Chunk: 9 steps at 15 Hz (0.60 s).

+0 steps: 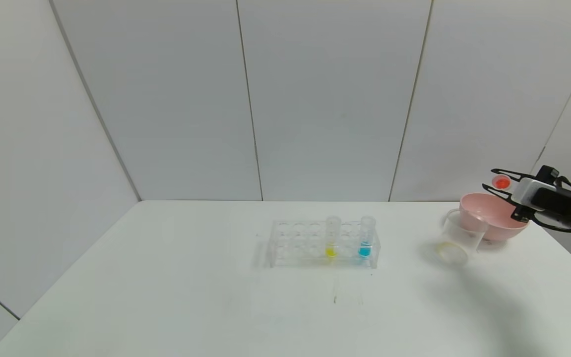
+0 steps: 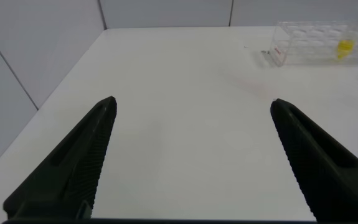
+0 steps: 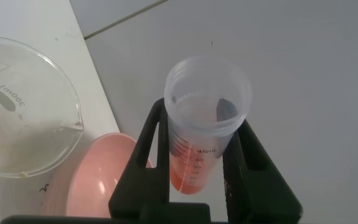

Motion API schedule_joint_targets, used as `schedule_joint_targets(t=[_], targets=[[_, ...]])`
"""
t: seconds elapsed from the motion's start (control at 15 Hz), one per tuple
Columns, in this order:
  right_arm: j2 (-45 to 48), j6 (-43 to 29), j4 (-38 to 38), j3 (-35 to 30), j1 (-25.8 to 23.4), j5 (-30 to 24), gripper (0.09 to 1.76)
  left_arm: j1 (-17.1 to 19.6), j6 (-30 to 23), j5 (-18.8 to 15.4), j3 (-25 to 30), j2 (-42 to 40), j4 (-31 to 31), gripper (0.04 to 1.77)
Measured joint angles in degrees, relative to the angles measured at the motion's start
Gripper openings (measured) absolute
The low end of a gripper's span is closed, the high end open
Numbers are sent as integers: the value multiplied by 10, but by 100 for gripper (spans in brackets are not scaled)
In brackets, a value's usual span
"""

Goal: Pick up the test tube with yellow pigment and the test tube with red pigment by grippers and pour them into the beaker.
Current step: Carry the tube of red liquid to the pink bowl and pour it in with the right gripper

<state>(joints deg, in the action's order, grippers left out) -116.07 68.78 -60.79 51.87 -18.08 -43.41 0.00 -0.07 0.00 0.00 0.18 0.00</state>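
Observation:
My right gripper (image 1: 491, 179) is at the far right, raised above the pink bowl (image 1: 493, 218), shut on the test tube with red pigment (image 1: 501, 182). In the right wrist view the tube (image 3: 207, 118) sits between the two black fingers, red-orange liquid in its rounded end. The beaker (image 1: 459, 238) stands on the table just left of the bowl, below and left of the gripper, with a faint yellow tint at its base. The test tube with yellow pigment (image 1: 332, 238) stands upright in the clear rack (image 1: 295, 243). My left gripper (image 2: 193, 102) hangs open over bare table, outside the head view.
A blue-tipped tube (image 1: 366, 237) stands in the rack right of the yellow one. The rack (image 2: 303, 46) is far ahead of the left gripper. The beaker (image 3: 23, 106) and pink bowl (image 3: 98, 180) touch or nearly touch. Grey wall panels close the back; the table's right edge lies near the bowl.

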Motion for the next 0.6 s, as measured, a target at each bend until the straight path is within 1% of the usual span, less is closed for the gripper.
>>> schedule_joint_targets(t=[0.27,0.6], targets=[[-1,5,0,2,-5,0,55,0,0,0,0,0,0,176],[-5,13,2,7,-1,15,55,0,0,0,0,0,0,176]])
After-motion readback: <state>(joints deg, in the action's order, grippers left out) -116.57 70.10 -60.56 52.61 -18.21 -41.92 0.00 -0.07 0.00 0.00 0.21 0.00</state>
